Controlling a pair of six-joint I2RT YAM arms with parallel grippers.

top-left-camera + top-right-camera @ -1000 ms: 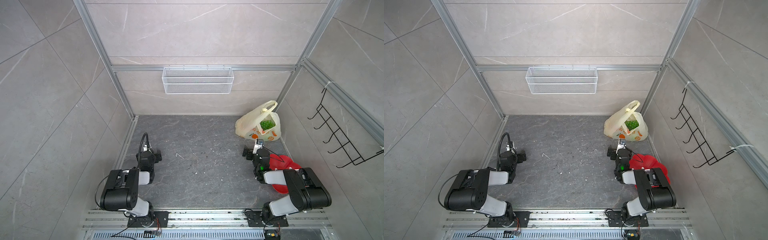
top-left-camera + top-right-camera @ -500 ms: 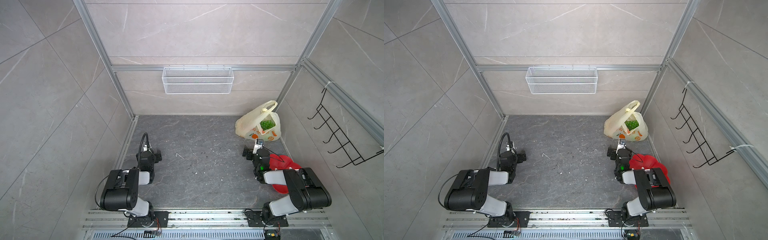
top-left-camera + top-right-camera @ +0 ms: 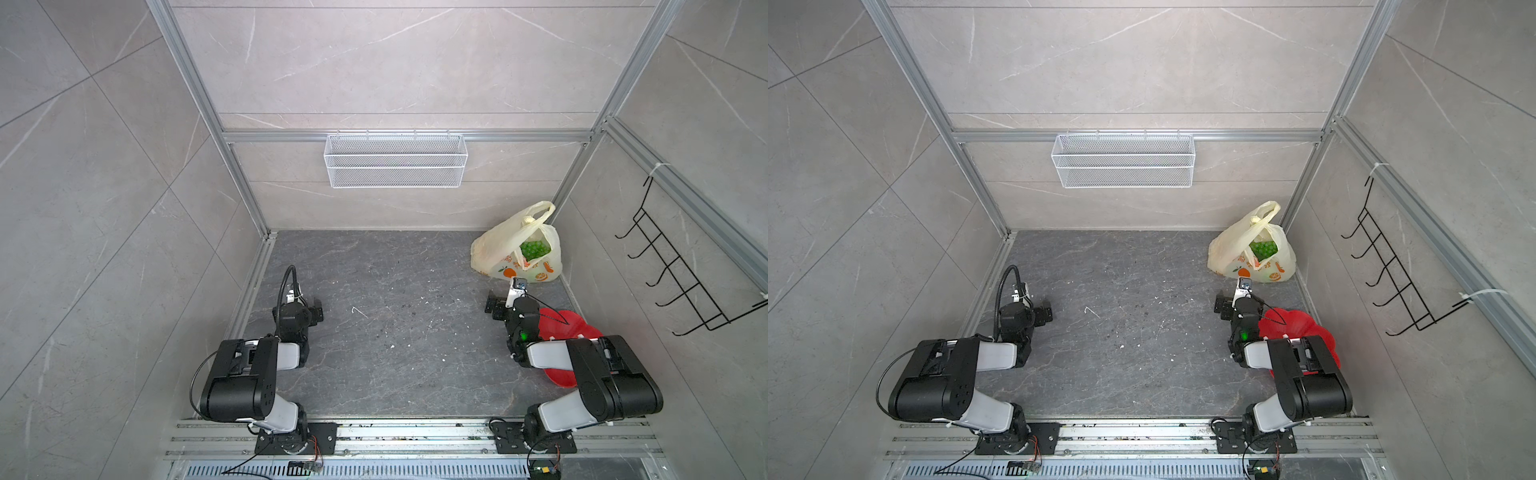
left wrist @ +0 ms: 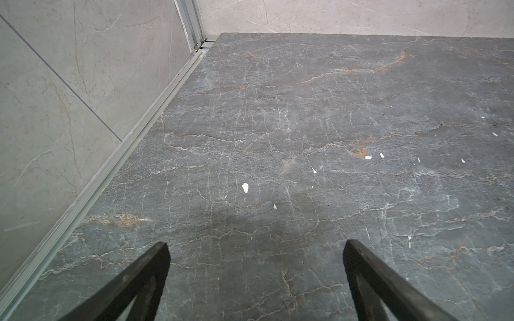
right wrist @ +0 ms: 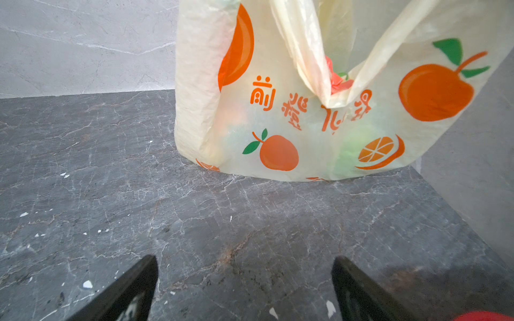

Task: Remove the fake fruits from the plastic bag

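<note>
plastic bag [image 3: 494,251]: thin, crinkly, cream, orange fruit prints, loop handles up; stands in the far right corner
green grape bunch [image 3: 535,248]: small glossy beads in the bag's mouth
left gripper [image 4: 256,244]: jaws apart over bare stone
right gripper [image 5: 244,259]: jaws apart, facing the bag
tabletop [image 3: 395,332]: dark grey veined stone, white flecks
walls [image 3: 374,62]: pale marbled tiles, aluminium rails

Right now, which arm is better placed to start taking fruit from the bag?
Right. The right tool hangs open facing the bag close ahead, green grapes showing inside. The left tool faces only table, far across.
</note>
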